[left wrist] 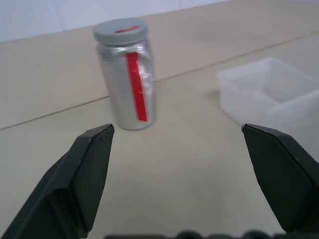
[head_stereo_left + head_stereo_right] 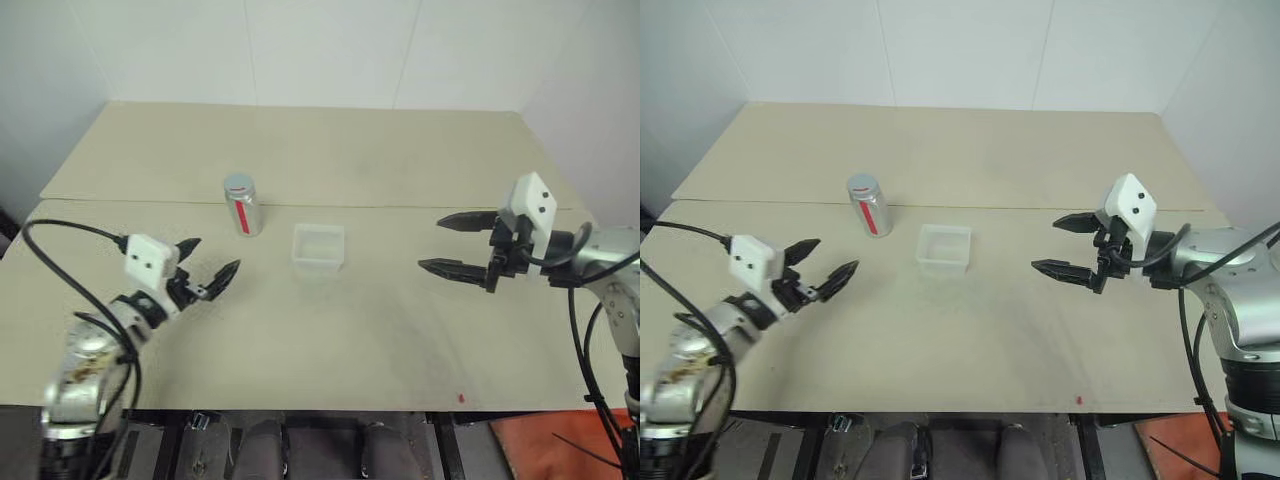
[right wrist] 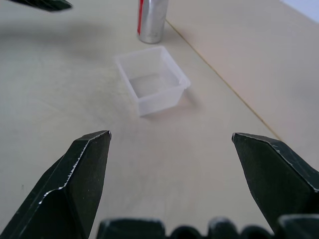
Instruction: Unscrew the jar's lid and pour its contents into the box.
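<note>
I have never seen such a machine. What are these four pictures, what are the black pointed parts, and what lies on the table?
It is a humanoid robot with two arms. Two pictures come from cameras in its head, looking down over a beige table. The other two come from a camera on each wrist, looking along that arm's two black fingers.

The black pointed parts are those fingers. The left gripper and the right gripper are both open and hold nothing.

On the table stands a small silvery jar with a red stripe, upright, its lid on top. Beside it, apart from it, sits a small clear plastic box, which looks empty. The left gripper points toward the jar, the right one toward the box.
</note>
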Controlling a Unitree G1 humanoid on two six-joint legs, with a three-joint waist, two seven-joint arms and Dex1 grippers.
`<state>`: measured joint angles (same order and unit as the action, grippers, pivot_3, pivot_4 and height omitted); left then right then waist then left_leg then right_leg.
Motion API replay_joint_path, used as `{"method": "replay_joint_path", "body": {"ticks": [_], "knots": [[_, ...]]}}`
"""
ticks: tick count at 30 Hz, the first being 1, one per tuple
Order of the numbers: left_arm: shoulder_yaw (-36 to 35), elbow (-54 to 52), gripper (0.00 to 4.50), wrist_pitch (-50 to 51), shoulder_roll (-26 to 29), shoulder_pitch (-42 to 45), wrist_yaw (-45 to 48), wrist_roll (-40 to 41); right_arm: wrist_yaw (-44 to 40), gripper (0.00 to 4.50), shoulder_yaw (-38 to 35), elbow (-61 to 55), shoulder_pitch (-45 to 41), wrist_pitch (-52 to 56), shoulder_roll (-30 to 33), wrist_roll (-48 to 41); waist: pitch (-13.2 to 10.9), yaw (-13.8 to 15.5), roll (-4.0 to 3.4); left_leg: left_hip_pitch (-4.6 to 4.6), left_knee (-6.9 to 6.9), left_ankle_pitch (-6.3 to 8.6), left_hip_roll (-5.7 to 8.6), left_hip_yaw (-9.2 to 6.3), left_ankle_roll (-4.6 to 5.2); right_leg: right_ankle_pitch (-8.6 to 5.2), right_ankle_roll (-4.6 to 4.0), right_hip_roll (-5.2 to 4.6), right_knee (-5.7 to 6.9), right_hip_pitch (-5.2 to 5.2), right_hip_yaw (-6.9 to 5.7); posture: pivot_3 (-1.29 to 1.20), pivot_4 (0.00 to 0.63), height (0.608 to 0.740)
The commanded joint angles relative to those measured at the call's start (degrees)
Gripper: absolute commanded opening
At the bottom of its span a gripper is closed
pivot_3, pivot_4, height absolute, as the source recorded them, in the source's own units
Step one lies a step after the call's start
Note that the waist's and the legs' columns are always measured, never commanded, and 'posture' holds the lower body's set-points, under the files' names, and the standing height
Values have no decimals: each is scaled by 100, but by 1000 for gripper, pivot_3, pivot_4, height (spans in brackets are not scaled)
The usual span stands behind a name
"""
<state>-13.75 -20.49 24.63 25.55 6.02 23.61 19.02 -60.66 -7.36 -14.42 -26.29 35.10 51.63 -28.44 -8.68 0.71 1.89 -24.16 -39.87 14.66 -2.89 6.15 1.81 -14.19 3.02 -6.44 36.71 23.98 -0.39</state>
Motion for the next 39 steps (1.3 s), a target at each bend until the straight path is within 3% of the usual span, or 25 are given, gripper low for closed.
{"method": "replay_joint_path", "body": {"ticks": [1, 11, 39], "knots": [[166, 44, 4425, -346, -483, 287, -923, -558, 13, 4500, 12, -118, -236, -179, -54, -46, 1, -2, 2, 1, 0, 0, 1, -1, 0, 0, 0, -1, -2, -2, 0, 0, 150, 740], [573, 1078, 4425, -922, -1231, 729, -1543, -1158, 220, 4500, -76, -266, -314, -175, -146, -85, 2, -1, 3, -2, -2, 0, 3, -2, 1, 1, 1, -2, -3, -1, -2, 0, 150, 740], [757, 3515, 4425, -1983, -1517, 2270, -1640, -1375, 413, 4500, -220, -832, -116, 31, 41, -310, 2, 2, 4, -5, -3, -1, 3, -2, 0, 2, 2, -2, -4, -3, -8, 0, 150, 740]]}}
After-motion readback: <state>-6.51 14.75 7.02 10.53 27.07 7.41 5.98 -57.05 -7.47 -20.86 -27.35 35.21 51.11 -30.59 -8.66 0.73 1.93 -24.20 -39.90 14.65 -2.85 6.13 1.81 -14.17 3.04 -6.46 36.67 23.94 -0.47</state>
